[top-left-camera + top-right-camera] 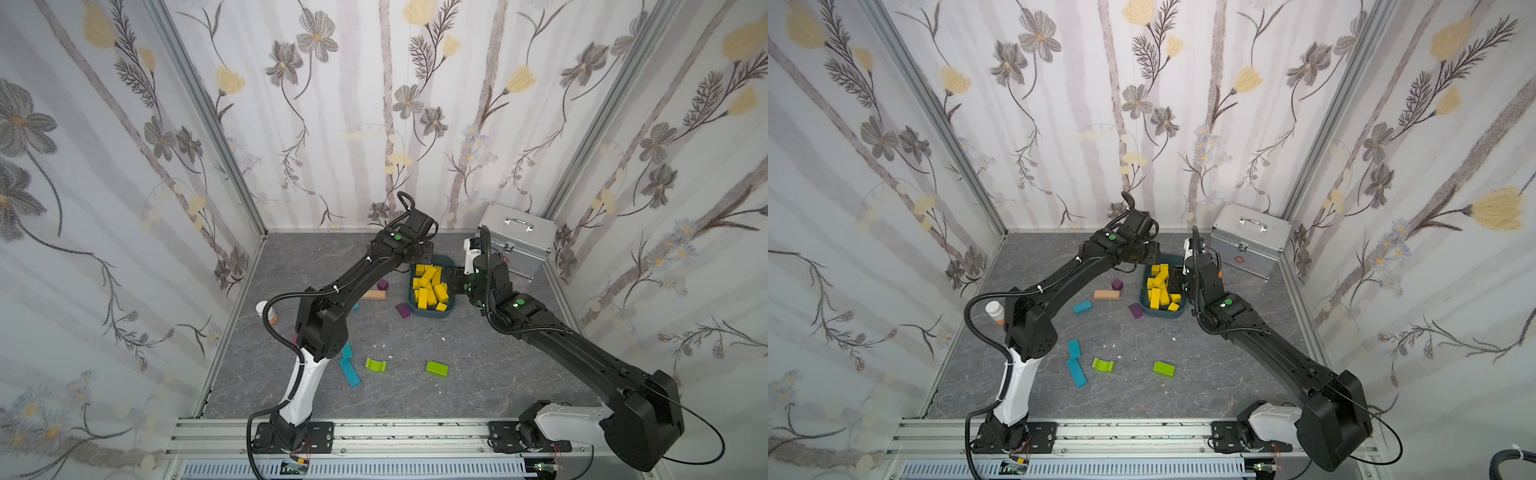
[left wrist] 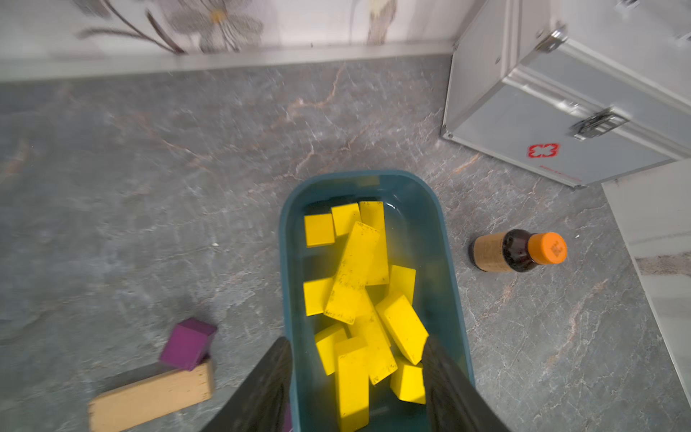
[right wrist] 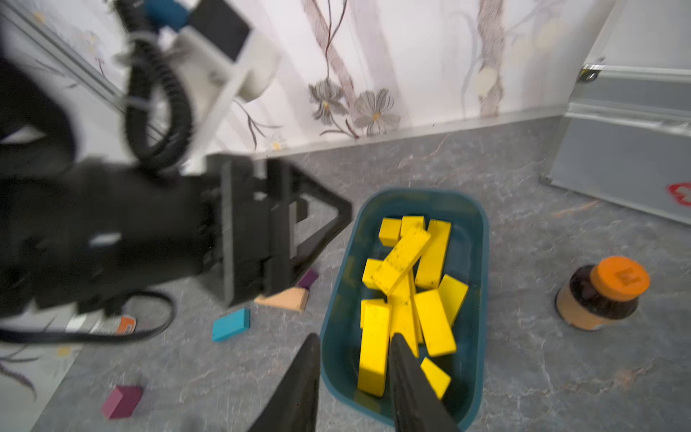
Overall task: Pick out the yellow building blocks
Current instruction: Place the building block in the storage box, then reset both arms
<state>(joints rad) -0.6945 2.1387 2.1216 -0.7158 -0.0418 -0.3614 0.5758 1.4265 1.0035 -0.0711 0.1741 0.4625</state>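
While both jaws stand parted, empty, yellow building blocks [image 2: 355, 273] fill the bin [image 2: 418, 224] beneath.

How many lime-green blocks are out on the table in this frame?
2. The notched lime-green block lies toward the front, next to a teal bar. The solid lime-green block lies apart from it, toward the right arm's side. The arms may hide others.

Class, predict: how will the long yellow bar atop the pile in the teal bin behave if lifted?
The long yellow bar looks rigid and probably light, like painted wood. Propped aslant on other yellow blocks in the teal bin, it may slide or nudge them.
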